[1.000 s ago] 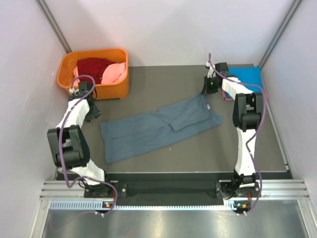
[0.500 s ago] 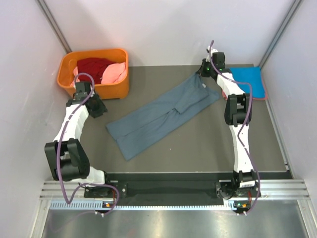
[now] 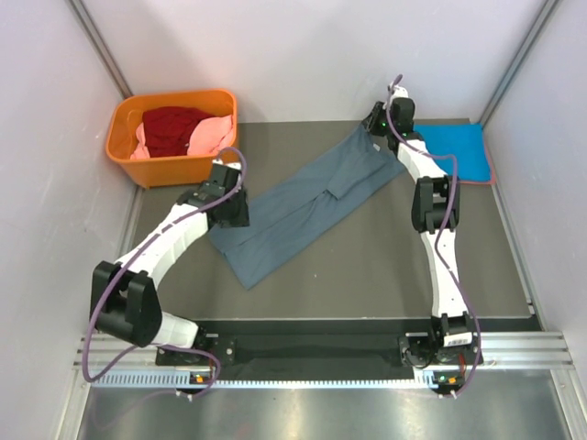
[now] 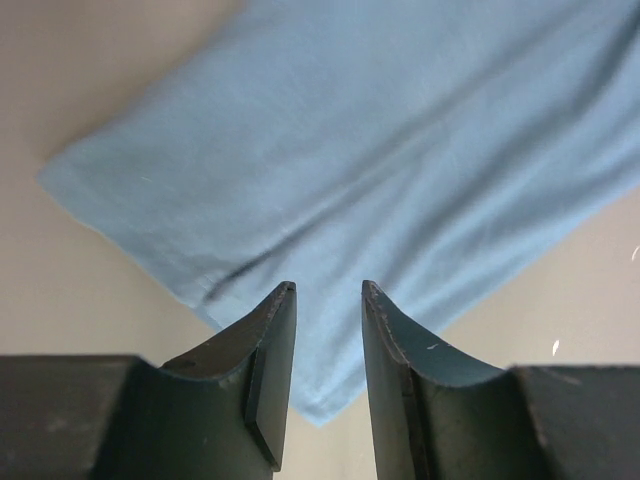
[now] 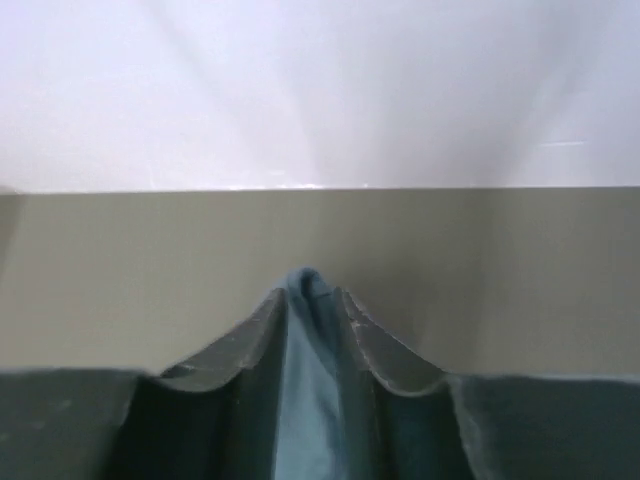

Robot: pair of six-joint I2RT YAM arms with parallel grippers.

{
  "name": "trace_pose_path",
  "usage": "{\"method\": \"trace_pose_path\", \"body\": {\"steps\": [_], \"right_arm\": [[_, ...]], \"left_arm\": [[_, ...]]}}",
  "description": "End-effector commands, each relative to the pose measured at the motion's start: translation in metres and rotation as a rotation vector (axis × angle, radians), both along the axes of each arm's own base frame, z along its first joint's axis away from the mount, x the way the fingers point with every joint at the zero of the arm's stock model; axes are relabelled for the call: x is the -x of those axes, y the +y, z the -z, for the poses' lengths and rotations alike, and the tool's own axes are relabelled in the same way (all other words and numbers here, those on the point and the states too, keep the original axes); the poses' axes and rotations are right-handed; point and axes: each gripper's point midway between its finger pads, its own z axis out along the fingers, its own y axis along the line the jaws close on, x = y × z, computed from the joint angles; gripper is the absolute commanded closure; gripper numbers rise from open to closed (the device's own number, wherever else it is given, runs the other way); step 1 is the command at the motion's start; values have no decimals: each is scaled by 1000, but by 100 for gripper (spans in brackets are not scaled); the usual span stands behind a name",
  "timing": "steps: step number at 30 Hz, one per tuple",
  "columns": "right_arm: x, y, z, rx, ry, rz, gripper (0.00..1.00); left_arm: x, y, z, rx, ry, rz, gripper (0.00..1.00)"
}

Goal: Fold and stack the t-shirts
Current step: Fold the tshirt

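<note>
While the big grey-blue shirt [image 3: 303, 206] lies stretched in a long slant across the worktop [image 3: 367, 266], from the far edge toward the near left, it is not yet folded into a neat packet. It looks doubled lengthwise into a band, with a flap lying loose near its middle.

The right pincer [image 3: 374, 122] is at the far edge, right of centre, opening to let go of the far end of that shirt. In the right wrist view a ridge of blue cloth is loose between the two fingers [image 5: 345, 310], which stand a little apart.

The left pincer [image 3: 229, 209] hangs over the near-left end of the same shirt. In the left wrist view its fingers [image 4: 270, 340] stand a little apart with nothing between them, and the cloth's corner and hem lie just below.

A bright blue shirt [image 3: 454, 147] lies flat and squared in the far right corner, apart from the grey-blue one, and it reads as a finished fold and the start of the stack. In the far left corner an orange basket [image 3: 174, 170] holds a dark red shirt [image 3: 174, 126] and a pink shirt [image 3: 213, 136], both bunched and untouched.

So I judge the job under halfway: one shirt done, one in hand, and at least two waiting in the basket. The grey-blue shirt needs its crosswise folds and a move onto the blue one.
</note>
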Motion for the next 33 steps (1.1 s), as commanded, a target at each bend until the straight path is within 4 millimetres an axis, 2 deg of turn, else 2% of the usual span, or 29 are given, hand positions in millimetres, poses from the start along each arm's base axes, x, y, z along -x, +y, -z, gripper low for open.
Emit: {"method": "trace_pose_path", "body": {"steps": [1,2,3,4,5,6,7,8,10,11,12,13,14,16,17,20,24,26,33], "right_arm": [[0,2,-123,-31,-216,7,67],[4,-1,-153,-36,-257,10,61],[12,-4,-145,-39,-215,25,56],[18,-10,-151,-47,-200,44,52],[30,-14,-183,-62,-225,59,46],[39,-18,-167,-85,-156,84,43],[47,-22,-168,-97,-137,99,41],[63,-26,-167,-121,-84,124,39],[83,-31,-154,-139,5,153,39],[102,-31,-148,-158,53,162,39],[113,-30,-142,-166,83,153,39],[123,-29,-139,-170,98,149,39],[143,-29,-129,-175,133,149,39],[161,-31,-123,-184,149,153,39],[178,-32,-114,-190,178,163,38],[201,-37,-97,-198,221,186,37],[209,-37,-81,-211,255,177,38],[210,-37,-73,-221,281,171,38],[210,-52,-67,-250,298,179,39]], "left_arm": [[28,-26,3,-43,18,170,63],[32,-33,4,-51,18,203,63],[40,-38,7,-65,34,235,63],[51,-51,11,-80,45,289,63],[56,-55,13,-98,53,300,63],[65,-57,16,-113,74,320,63],[75,-68,20,-125,85,365,63],[82,-70,25,-139,99,375,63],[101,-82,37,-169,142,435,64],[108,-83,42,-180,165,433,64],[112,-84,46,-205,180,433,64],[126,-78,57,-267,249,438,63],[127,-75,59,-286,274,396,62],[137,-72,71,-335,328,414,63],[139,-70,74,-354,336,408,63],[134,-59,74,-435,309,349,61],[129,-49,72,-500,302,322,59],[128,-45,78,-552,330,332,59],[132,-41,98,-624,418,406,57]]}}
